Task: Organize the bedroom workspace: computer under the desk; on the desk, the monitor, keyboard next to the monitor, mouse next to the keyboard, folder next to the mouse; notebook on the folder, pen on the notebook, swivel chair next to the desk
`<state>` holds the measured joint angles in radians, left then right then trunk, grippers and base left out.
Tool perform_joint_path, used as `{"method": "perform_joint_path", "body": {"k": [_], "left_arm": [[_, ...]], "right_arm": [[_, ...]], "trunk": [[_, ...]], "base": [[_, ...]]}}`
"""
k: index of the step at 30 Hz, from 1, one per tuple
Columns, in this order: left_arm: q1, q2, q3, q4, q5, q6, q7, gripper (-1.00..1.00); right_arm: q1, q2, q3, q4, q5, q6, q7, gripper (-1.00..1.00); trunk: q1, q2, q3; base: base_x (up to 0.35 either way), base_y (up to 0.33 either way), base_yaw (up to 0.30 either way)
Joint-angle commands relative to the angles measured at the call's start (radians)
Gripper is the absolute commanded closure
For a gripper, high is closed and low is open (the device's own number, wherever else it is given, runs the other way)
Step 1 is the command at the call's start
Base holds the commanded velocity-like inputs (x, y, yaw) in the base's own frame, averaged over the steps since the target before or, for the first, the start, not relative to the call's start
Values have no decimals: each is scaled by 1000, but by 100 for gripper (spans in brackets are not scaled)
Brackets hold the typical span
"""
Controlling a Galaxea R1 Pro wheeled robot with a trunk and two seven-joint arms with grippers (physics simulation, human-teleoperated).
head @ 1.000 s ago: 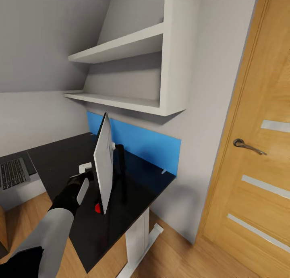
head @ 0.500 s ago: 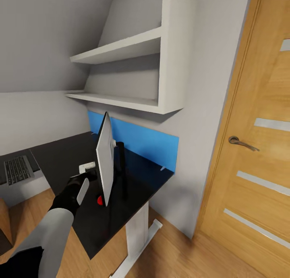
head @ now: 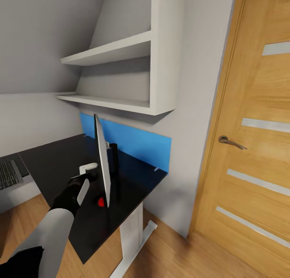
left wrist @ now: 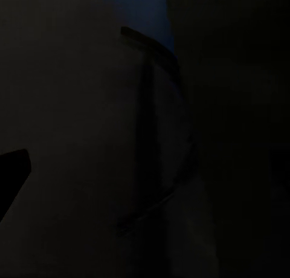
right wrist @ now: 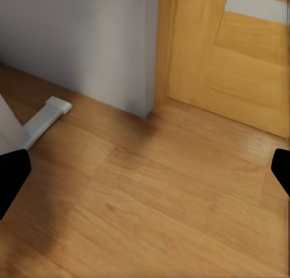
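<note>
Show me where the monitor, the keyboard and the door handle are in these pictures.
monitor point(head: 102, 161), head view, on its thin grey edge-on panel.
keyboard point(head: 8, 174), head view, on the dark keys at the picture's left edge.
door handle point(head: 231, 142), head view, on the metal lever.

A home room set up as a study corner: white wall shelves point(head: 121, 52) under a sloped ceiling, a black tabletop point(head: 60, 161) with blue back panel point(head: 133, 141), wood-plank floor point(right wrist: 157, 199), and an oak door point(head: 253, 129) with a lever handle point(head: 230, 142).
</note>
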<state>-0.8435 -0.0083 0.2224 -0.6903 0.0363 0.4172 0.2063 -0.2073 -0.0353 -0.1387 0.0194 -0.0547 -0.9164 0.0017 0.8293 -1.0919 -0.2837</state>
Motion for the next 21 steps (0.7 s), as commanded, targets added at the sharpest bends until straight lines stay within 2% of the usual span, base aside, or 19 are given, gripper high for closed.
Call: {"method": "perform_joint_path", "body": {"k": [1,21], "left_arm": [[0,-1,3,-2,5,5,2,-100],[0,-1,3,-1,5,5,2,-100]], "right_arm": [[-1,0,2,2,-5,-4,1,-100],[-1,6,1,2,-5,-4,1,-100]], "trunk": [[0,-1,0],[0,-1,23]], "base": [[0,0,-172],[0,0,-165]]}}
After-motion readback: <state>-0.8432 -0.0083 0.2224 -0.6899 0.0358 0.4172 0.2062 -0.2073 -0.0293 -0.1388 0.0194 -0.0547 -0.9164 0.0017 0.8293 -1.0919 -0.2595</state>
